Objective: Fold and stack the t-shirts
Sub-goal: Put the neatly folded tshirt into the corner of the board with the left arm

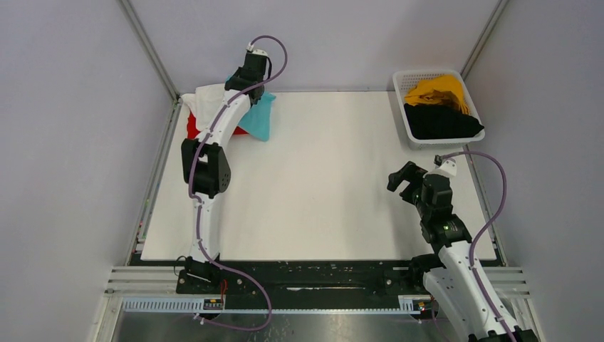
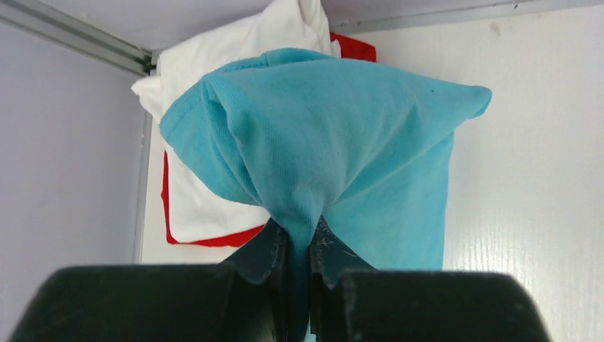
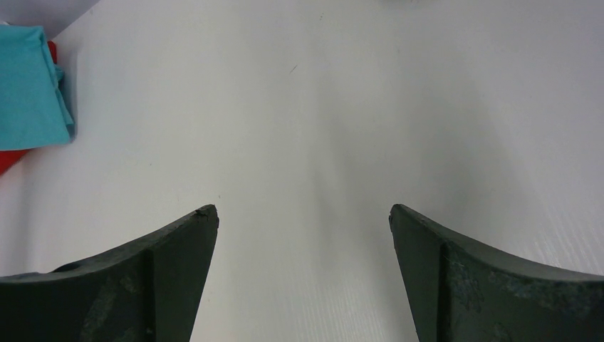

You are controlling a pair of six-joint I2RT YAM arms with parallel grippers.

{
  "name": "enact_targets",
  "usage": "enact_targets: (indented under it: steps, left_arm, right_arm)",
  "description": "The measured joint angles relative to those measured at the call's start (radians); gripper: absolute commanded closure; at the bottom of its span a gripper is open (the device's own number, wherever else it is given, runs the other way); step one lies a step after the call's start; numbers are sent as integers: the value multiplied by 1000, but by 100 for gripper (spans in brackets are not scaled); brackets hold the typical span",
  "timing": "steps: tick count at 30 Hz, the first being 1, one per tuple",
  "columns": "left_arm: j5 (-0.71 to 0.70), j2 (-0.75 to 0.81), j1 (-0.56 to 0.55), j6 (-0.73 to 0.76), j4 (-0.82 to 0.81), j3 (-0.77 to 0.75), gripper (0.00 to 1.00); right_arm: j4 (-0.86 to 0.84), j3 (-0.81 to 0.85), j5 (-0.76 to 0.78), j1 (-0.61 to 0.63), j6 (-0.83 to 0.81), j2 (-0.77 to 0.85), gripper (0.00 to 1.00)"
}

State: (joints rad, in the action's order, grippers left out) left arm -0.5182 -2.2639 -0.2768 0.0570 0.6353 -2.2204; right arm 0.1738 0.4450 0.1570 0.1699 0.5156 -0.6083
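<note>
The left gripper (image 2: 299,239), pinched tight on a bunch of the turquoise t-shirt (image 2: 342,149) over the white t-shirt (image 2: 206,64) and red t-shirt (image 2: 354,48) at the table's (image 1: 320,178) far-left corner, should lower squarely before releasing; the right gripper (image 3: 303,221) hangs wide open, empty.

Five t-shirts (image 1: 260,117), one white mesh basket (image 1: 400,103) and two robot arms (image 1: 206,214).
</note>
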Motion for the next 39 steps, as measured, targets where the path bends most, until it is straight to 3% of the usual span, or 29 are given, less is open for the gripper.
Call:
enact_targets:
  steps: [11,22,30,39]
  left_arm:
    - [99,-8,23,51,-3,-149,100]
    - [147,-21,146,43,-7,-149,100]
    - [193,-116,244,29,-45,-167,100]
    - [174,-182,288,64,-138,-174,100]
  right_arm:
    - [-4,0,11,0,0,-34,2]
    - [-6,0,13,0,0,-77,1]
    - [-6,0,19,0,-1,-106,1]
    - [0,11,39,0,-7,-134,2]
